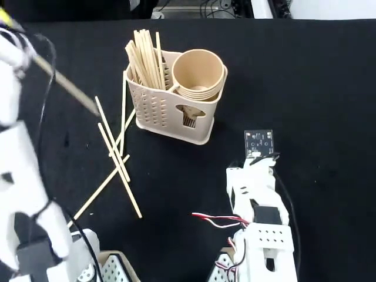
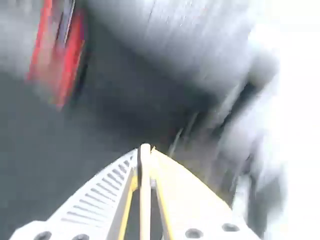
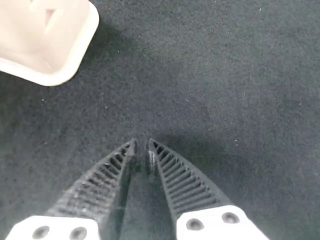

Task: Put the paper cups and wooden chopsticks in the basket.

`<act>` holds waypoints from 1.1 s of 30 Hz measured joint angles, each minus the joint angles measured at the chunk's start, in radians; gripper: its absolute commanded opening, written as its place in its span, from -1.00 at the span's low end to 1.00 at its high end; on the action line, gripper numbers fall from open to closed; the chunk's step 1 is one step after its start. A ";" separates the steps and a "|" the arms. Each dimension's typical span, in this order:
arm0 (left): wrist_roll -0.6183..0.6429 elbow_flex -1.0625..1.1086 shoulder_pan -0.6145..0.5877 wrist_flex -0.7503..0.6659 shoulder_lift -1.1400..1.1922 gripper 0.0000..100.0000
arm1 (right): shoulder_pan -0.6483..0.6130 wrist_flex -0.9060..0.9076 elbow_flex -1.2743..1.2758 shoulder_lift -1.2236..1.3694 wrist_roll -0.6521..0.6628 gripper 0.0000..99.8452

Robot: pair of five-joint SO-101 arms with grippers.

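Observation:
The beige slotted basket (image 1: pixel 170 111) stands at the table's middle back. It holds stacked paper cups (image 1: pixel 198 73) and a bundle of wooden chopsticks (image 1: pixel 145 59). Several loose chopsticks (image 1: pixel 117 158) lie crossed on the black cloth left of it. My left gripper (image 2: pixel 145 152) is raised at the far left and shut on one chopstick (image 1: pixel 67 85), which slants down toward the loose ones. My right gripper (image 3: pixel 140 146) is shut on nothing, low over bare cloth in front of the basket's corner (image 3: pixel 50 40).
The right arm's white body (image 1: pixel 258 205) stretches from the near edge toward the basket. The left arm (image 1: pixel 20 170) stands along the left side. Black cloth lies open to the right of the basket.

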 measured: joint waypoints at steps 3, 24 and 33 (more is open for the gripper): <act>-0.008 -0.117 0.043 -0.164 -0.025 -0.94 | 0.000 0.000 0.000 0.000 0.000 -0.92; -0.227 0.522 0.471 -0.755 -0.006 -0.94 | 0.000 0.000 0.000 0.000 0.000 -0.92; -0.245 0.845 0.488 -0.868 -0.115 -0.67 | 0.000 0.000 0.000 0.000 0.000 -0.92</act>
